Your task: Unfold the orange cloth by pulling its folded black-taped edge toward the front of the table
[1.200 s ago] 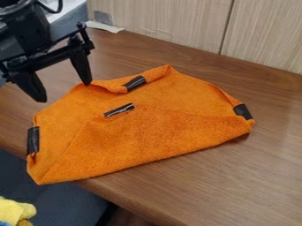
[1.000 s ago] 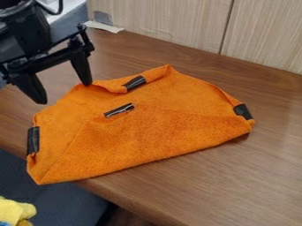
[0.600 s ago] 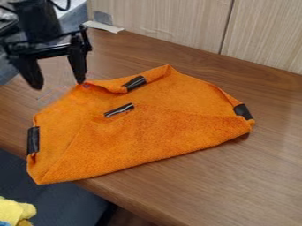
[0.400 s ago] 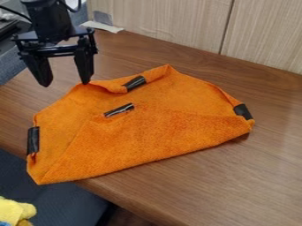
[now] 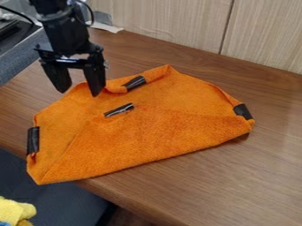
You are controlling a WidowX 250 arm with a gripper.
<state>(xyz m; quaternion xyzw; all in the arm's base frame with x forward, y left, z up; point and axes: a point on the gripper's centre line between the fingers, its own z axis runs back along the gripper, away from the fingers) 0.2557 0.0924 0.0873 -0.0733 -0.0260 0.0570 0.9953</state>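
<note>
Passage is open over the counter [image 5: 236, 185] nearer than the cloth [image 5: 147, 132]; the wall [image 5: 177, 22] blocks the back.

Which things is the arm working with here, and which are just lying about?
Being worked with:
- gripper, fingers apart, by the cloth's upper-left edge
- orange cloth with black strips

Just lying about:
- yellow item, lower-left corner
- whitish strip, table's far edge
</note>
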